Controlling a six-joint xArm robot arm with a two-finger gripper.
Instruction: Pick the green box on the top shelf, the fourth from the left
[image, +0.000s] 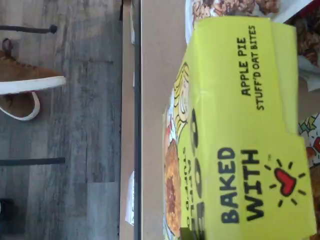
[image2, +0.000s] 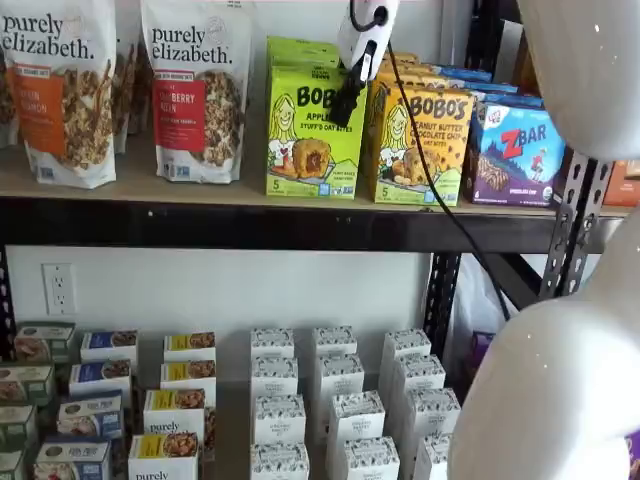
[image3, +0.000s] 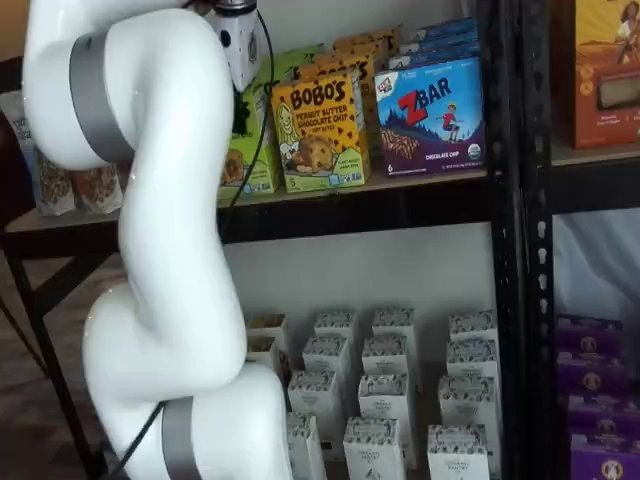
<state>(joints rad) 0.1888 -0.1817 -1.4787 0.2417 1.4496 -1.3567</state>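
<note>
Lime-green box (image2: 314, 135), on the top shelf (image2: 250, 225) beside the orange Bobo's box (image2: 418, 145); tool (image2: 350, 95) at its top right edge, grip state undeterminable; grasp step, next lift and move.

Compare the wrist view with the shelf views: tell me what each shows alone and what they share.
Only the wrist view shows the wood floor and a brown shoe. Only the shelf views show the gripper, fingers side-on, the yellow-orange Bobo's box, the ZBar box and the white cartons below. All show the green box on the top shelf.
</note>
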